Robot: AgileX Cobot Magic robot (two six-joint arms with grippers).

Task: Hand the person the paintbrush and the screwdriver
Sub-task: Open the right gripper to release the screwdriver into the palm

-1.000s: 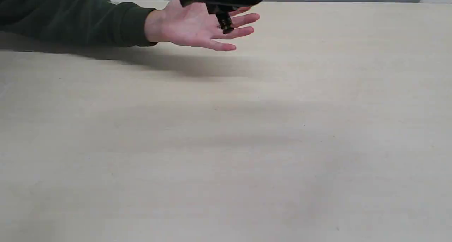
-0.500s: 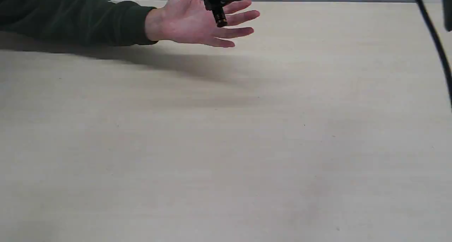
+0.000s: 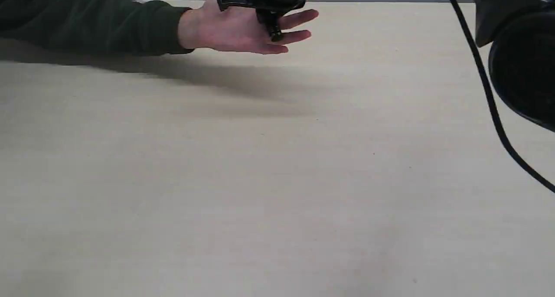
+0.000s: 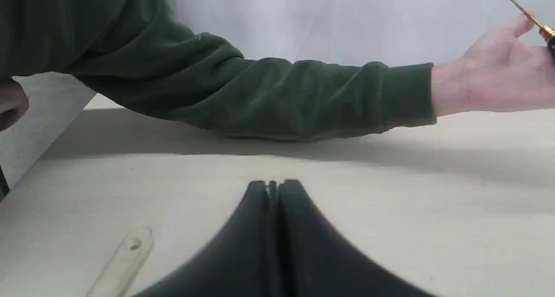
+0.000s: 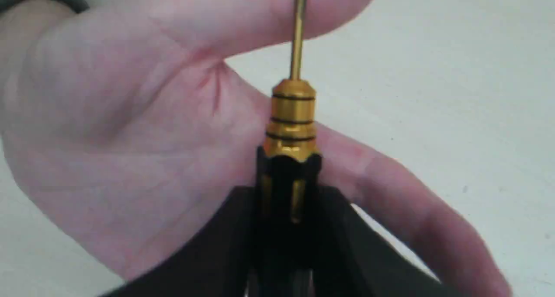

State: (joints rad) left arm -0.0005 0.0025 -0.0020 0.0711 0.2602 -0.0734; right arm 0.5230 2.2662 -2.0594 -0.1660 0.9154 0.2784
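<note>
screwdriver (image 5: 291,115): its black handle was clamped between the right pincer's fingers, with the gold collar and thin shaft sticking out past the tips.
right pincer (image 5: 284,192): narrow, gripping the screwdriver's handle, it hung over the open palm at the far side of the worktop.
hand (image 3: 238,28): open, palm up, fingers spread, directly under the screwdriver. The shaft ran past the thumb. Whether tool and skin touched could not be told.
sleeve (image 3: 86,24): dark green, it reached to the wrist, the forearm raised well above the worktop.
paintbrush (image 4: 125,256): only its pale wooden handle with the hole showed. It lay flat on the worktop below the left pincer, well apart from the hand.
left pincer (image 4: 273,184): fingers pressed together with nothing between them, well above the worktop.
worktop (image 3: 277,180): pale and plain.
cable (image 3: 490,97): black, it hung along the right arm's dark body at the exterior view's right edge.
</note>
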